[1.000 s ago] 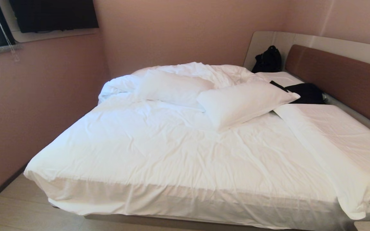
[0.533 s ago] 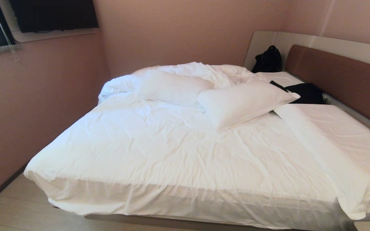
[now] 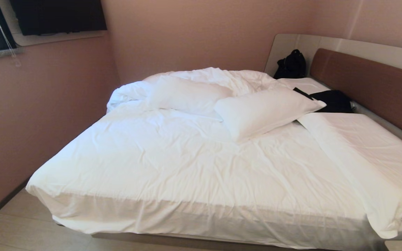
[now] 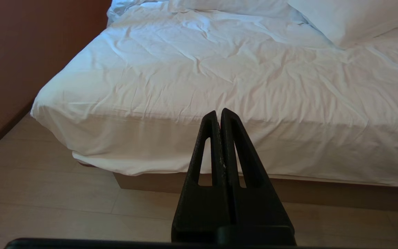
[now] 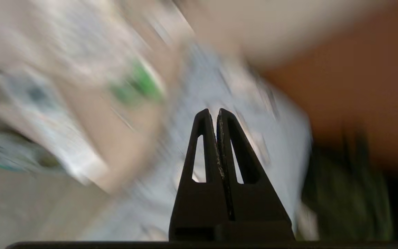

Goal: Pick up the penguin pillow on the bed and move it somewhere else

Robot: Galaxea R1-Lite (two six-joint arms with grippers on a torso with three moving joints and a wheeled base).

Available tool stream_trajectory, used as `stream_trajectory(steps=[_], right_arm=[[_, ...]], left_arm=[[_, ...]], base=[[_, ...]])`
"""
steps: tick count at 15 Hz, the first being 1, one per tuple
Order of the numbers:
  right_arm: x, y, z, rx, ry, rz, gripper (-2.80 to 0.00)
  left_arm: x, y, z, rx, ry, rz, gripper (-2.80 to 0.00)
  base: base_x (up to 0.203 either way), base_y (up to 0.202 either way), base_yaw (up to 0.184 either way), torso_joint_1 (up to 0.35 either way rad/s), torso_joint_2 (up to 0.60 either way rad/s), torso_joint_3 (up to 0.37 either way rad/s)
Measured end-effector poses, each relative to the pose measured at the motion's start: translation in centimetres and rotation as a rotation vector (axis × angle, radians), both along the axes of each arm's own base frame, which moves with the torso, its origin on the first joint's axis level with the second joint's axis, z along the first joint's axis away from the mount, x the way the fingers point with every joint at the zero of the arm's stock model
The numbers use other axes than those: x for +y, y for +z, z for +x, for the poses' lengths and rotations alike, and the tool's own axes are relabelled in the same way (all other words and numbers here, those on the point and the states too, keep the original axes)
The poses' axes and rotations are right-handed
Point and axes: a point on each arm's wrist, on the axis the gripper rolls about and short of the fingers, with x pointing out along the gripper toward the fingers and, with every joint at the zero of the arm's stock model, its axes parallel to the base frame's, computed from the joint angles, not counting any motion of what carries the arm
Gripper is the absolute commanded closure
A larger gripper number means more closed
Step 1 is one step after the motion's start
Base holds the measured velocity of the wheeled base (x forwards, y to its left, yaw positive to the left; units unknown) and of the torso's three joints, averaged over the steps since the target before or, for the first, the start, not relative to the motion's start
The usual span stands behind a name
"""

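The bed (image 3: pixel 187 167) with wrinkled white sheets fills the head view, and no penguin pillow shows on it. Neither arm appears in that view. My left gripper (image 4: pixel 218 111) is shut and empty, hanging over the floor just short of the bed's (image 4: pixel 219 69) near long side. My right gripper (image 5: pixel 216 111) is also shut, with nothing between its fingers. Beyond it the right wrist view is smeared: a pale-blue surface (image 5: pixel 219 86) lies there, and I cannot tell whether it is the penguin pillow.
Two plain white pillows (image 3: pixel 263 111) (image 3: pixel 187 94) lie toward the far side of the bed. A black bag (image 3: pixel 290 65) and a black garment (image 3: pixel 333 101) sit by the brown headboard (image 3: pixel 372 87). A pink wall (image 3: pixel 30 122) runs close along the bed's left side.
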Motion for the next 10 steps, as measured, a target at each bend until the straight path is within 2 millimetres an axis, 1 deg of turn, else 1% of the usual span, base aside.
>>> stream_trajectory(steps=[2,4,6,7,10], right_arm=[[1.1,2.4,5.1,-0.038,0.160,-0.056,0.00],[3.2,4.3,9.5,-0.097,0.294,-0.079,0.00],[6.0,5.9,13.5,-0.175,0.418,-0.068,0.00],[7.1,6.6,14.9,-0.213,0.456,-0.055,0.00],[10.1,8.9,18.5,-0.338,0.510,0.007,0.00]], left_arm=[[0.0,0.0,0.0,0.000,0.000,0.000,0.00],[0.0,0.0,0.0,0.000,0.000,0.000,0.00],[0.0,0.0,0.0,0.000,0.000,0.000,0.00],[0.0,0.0,0.0,0.000,0.000,0.000,0.00],[0.0,0.0,0.0,0.000,0.000,0.000,0.00]], base=[[0.000,0.000,0.000,0.000,0.00,0.000],[0.000,0.000,0.000,0.000,0.00,0.000],[0.000,0.000,0.000,0.000,0.00,0.000],[0.000,0.000,0.000,0.000,0.00,0.000],[0.000,0.000,0.000,0.000,0.00,0.000]])
